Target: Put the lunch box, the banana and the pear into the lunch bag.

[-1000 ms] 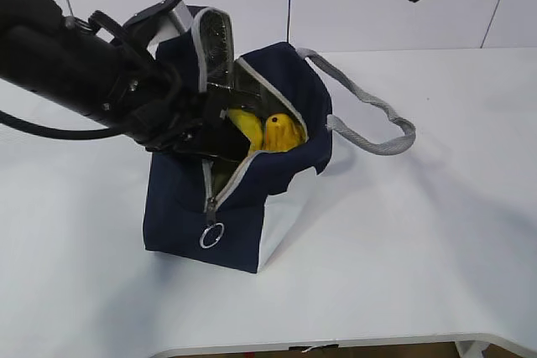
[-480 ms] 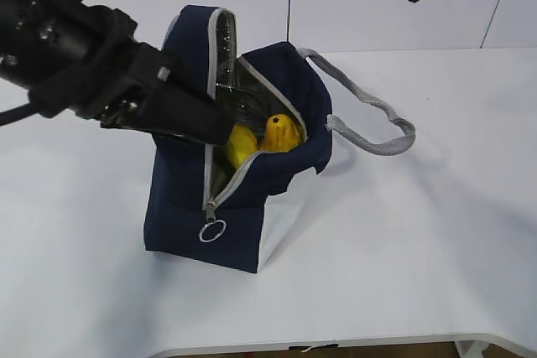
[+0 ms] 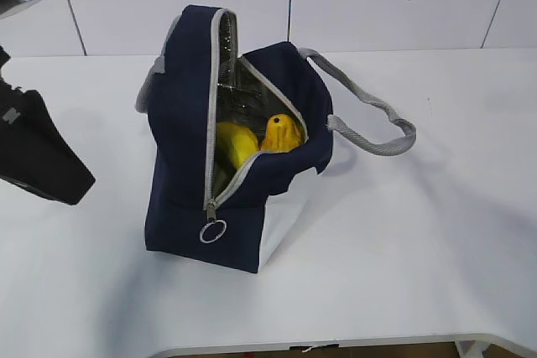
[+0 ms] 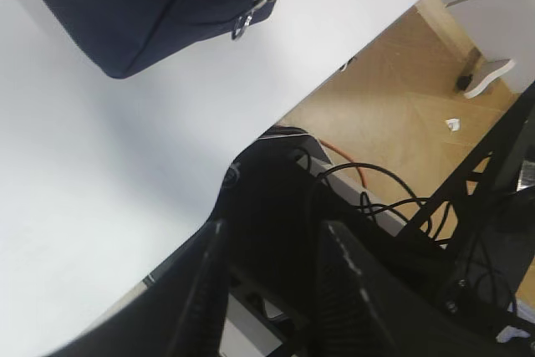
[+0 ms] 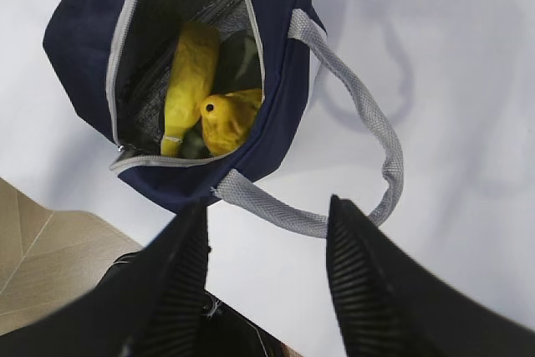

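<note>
A: Status of the bag [image 3: 189, 182]?

B: It stands upright on the table [image 3: 403, 241], mouth unzipped and gaping. The banana [image 5: 188, 81] and the pear [image 5: 224, 119] lie inside against the foil lining, touching each other. A dark shape sits behind them; it may be the lunch box, but this cannot be confirmed from any view.

A: State of the hands?

B: The left hand [image 4: 267, 307] is off to the side, well apart from the bag, with fingers parted and holding nothing. The right hand [image 5: 263, 290] hovers high to the right of the bag, fingers spread wide, also empty.

A: Hazards from here?

B: Three, as judgement only.
1. The bag is tall and soft-sided. A sideways push from an arm on its wall or flap could tip it and spill the fruit.
2. The handle [image 3: 369, 119] loops out over the table. A descending finger could snag it and drag the bag.
3. The pear sits high, near the rim. If the zipper is closed, the fabric may jam on it.
</note>
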`<state>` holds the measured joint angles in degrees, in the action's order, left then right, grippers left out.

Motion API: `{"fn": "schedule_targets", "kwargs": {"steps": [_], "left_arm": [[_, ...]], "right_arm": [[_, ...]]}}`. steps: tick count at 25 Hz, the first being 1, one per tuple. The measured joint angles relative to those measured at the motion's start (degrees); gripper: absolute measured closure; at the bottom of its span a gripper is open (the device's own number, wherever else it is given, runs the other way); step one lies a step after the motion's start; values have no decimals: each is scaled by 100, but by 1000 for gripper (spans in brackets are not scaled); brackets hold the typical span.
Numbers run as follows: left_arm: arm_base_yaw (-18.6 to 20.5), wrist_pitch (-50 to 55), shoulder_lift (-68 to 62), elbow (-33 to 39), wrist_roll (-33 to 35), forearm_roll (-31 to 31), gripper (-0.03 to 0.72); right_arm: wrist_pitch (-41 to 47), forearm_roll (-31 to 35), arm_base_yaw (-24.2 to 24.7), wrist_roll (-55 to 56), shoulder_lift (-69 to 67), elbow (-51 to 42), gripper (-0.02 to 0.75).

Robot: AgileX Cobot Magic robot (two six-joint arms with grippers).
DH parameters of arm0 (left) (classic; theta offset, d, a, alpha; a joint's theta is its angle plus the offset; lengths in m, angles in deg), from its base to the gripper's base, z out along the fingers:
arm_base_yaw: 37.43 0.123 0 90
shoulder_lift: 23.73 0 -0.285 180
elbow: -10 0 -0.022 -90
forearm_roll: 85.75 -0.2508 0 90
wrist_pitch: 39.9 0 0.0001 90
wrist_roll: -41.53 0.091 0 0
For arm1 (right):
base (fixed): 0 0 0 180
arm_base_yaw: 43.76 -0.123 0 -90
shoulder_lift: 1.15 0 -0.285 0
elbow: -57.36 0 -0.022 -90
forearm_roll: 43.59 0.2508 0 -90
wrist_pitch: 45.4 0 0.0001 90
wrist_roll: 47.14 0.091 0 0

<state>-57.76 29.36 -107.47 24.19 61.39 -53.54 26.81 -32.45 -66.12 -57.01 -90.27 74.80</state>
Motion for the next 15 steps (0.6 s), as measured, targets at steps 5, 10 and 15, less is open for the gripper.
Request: {"fn": "schedule_targets", "kwargs": {"steps": [5, 10, 15], "left_arm": [[-1, 87, 126, 0, -197, -324, 433], [-1, 90, 126, 0, -216, -457, 433], [-1, 90, 126, 0, -216, -521, 442]], "right_arm": [[0, 0, 0, 0, 10, 0, 348], [0, 28, 0, 187, 183, -20, 348], [0, 446, 0, 629, 628, -260, 348]]}}
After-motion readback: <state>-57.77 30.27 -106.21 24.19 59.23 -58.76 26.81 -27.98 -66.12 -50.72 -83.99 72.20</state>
